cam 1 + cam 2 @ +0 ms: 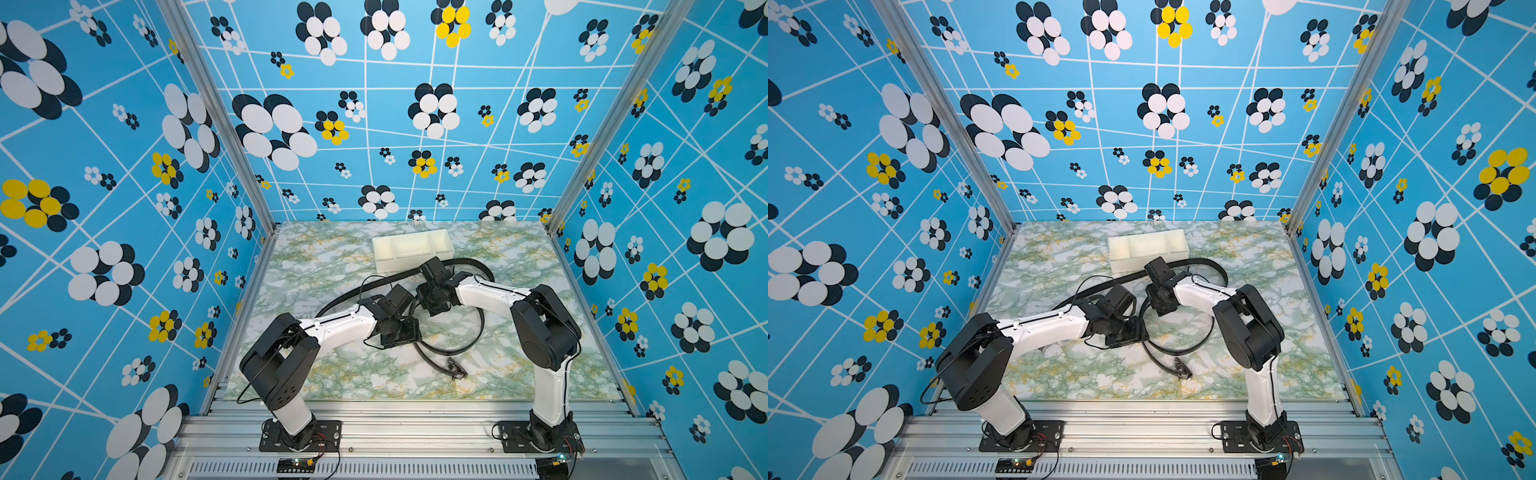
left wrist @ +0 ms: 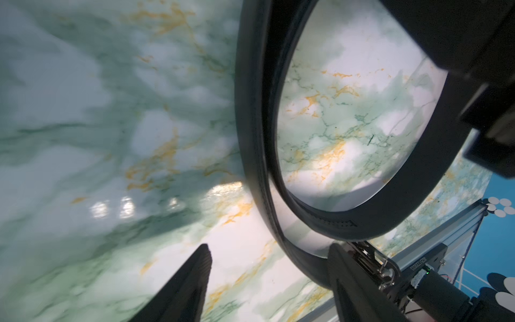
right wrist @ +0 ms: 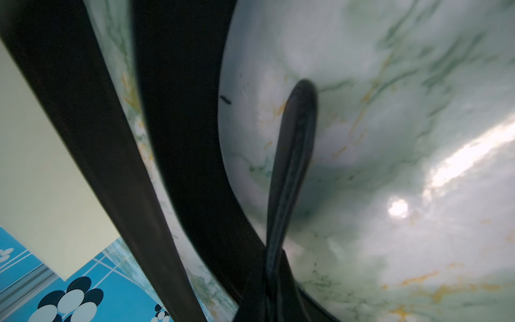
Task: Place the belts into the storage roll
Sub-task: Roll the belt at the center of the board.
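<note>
The green marble tabletop (image 1: 324, 257) is the biggest thing here, and both my arms reach out over its middle.

The two belts are long, black and loose. The first belt (image 1: 473, 262) starts near the middle of the tabletop on my left side. It runs just in front of the storage roll, goes under my right arm and bends back toward the right edge. The second belt (image 1: 480, 332) makes a big round loop in the middle of the tabletop, between my two arms. Both belts lie on the tabletop, outside the storage roll.

The storage roll (image 1: 395, 262) is a low cream tray with three parts. It sits close to the far edge, about halfway along it. In the right wrist view its pale wall shows right beside a black strap.

My left fingers (image 1: 405, 334) are spread apart, with part of a belt between them. The belt loop curves past just beside one of them.

My right fingers (image 3: 299, 106) are pressed tight together, low over the tabletop. I cannot tell if they pinch anything.

The dark buckle (image 1: 455, 371) lies at the end of the second belt, toward the near edge.
</note>
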`<state>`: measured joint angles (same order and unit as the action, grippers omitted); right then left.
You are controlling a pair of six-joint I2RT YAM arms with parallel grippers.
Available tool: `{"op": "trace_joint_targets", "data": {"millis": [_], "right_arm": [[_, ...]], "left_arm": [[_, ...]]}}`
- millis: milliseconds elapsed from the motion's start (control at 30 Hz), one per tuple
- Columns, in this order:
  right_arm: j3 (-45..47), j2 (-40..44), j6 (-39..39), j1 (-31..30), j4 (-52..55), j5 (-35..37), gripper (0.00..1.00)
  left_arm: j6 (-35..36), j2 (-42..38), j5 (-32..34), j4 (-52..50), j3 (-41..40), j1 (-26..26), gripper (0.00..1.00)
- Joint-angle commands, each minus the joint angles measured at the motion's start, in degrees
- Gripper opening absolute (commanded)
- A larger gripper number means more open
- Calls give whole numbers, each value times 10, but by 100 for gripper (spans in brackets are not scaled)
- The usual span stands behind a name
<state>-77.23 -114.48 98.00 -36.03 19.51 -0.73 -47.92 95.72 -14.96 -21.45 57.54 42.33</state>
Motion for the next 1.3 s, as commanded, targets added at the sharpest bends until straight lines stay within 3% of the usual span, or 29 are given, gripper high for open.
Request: {"op": "trace_joint_targets", "data": {"millis": [0, 200, 300, 367, 433, 500, 567, 600, 733, 800, 867, 1033, 1267], "right_arm": [[19, 6, 2, 1, -8, -8, 0], [32, 13, -8, 1, -23, -18, 0], [34, 15, -19, 1, -33, -28, 0], [33, 23, -38, 1, -35, -30, 0], [32, 41, -67, 4, -20, -30, 1], [35, 74, -113, 7, 6, -22, 28], [32, 120, -172, 6, 72, 2, 62], [29, 148, -206, 6, 116, 14, 73], [42, 249, -314, 6, 284, 61, 91], [70, 286, -357, 5, 341, 45, 91], [114, 322, -372, -7, 355, 24, 90], [226, 377, -356, -57, 319, -26, 89], [292, 358, -308, -129, 249, -41, 89]], "left_arm": [[33, 23, 4, -12, 27, -15, 73], [65, 102, 16, -31, 90, -15, 69], [76, 138, 30, -46, 113, -15, 53], [83, 154, 43, -55, 126, -17, 32], [88, 166, 50, -61, 136, -20, 23], [94, 173, 55, -68, 145, -24, 16], [102, 179, 55, -75, 152, -26, 13], [107, 182, 55, -81, 157, -26, 11], [129, 191, 55, -97, 167, -28, 11], [139, 194, 42, -93, 165, -31, 11], [144, 197, 38, -92, 163, -36, 0], [141, 191, 37, -71, 145, -43, 0], [128, 198, 39, -76, 156, -39, 2]]}}
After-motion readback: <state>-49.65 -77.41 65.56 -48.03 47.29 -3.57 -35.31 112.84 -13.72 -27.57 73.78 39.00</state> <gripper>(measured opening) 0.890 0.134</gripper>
